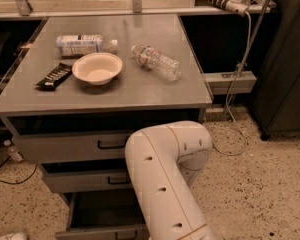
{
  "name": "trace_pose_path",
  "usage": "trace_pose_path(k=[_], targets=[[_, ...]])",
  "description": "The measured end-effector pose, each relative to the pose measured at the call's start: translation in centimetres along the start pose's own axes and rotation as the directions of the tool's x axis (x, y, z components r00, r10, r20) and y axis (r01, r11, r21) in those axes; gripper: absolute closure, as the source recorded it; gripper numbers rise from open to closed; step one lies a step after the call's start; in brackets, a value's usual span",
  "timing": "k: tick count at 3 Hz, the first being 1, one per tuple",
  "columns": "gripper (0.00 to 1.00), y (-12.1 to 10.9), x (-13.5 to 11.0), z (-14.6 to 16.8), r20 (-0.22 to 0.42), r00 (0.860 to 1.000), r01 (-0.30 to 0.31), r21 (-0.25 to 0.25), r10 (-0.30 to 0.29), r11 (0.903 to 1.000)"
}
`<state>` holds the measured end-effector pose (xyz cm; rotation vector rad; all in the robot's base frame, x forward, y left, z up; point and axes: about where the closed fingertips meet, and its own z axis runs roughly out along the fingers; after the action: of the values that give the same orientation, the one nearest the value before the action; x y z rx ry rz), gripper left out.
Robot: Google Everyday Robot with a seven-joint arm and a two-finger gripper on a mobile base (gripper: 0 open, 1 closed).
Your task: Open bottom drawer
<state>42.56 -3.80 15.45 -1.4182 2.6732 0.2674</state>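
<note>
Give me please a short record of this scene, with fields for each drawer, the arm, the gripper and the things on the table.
bottom drawer: pulled out, dark inside visible
middle drawer: appears shut
top drawer: appears shut
arm: white, bent in front of the drawers, runs off the lower edge
gripper: not in view, somewhere past the arm's lower end
table top: holds four things
bowl: white, upright
labelled bottle: lying on its side, behind the bowl
clear bottle: lying on its side, right of the bowl
black snack bar: flat, left of the bowl
</note>
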Motion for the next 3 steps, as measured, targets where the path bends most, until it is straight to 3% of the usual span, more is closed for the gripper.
trace_pose_path(k=[2, 3], targets=[[0.0, 1.0, 1.3, 0.0, -0.015, 0.999, -0.031, -0.011, 0.031, 0.9995], [0.0, 2.9, 4.0, -0.4, -0.036, 0.997, -0.066, -0.021, 0.066, 0.9976]])
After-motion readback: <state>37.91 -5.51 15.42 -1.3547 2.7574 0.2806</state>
